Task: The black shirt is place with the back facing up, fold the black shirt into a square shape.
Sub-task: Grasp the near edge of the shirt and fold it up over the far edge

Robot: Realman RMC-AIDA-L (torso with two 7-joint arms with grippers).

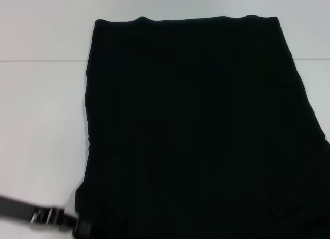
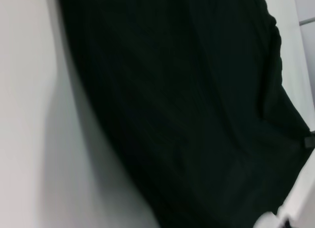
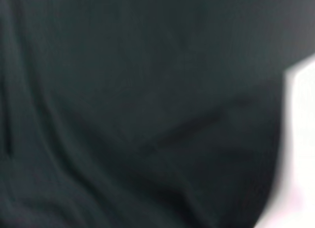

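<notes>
Black shirt [image 1: 201, 130]: one item, plain black fabric, its far part lying flat on the white desk [image 1: 41, 120], its near part held up by the grippers. It covers most of the desk in the head view, with a straight edge along its far side and its near part running out of sight at the lower border. No lettering shows on the upper face. Surface mostly smooth; soft creases show in the right wrist view [image 3: 147, 114].

Left gripper [image 1: 77, 224]: low, at the shirt's near left corner, its arm reaching in from the left over the bare desk. It meets the shirt's edge there; the jaws are closed on the fabric. The left wrist view shows the shirt [image 2: 187, 114] filling most of the picture, with bare desk [image 2: 24, 114] beside its curved edge.

Right gripper: not seen in the head view. Its wrist camera looks closely onto the shirt, with a strip of desk [image 3: 300, 139] beside the fabric; the jaws are closed on the fabric.
</notes>
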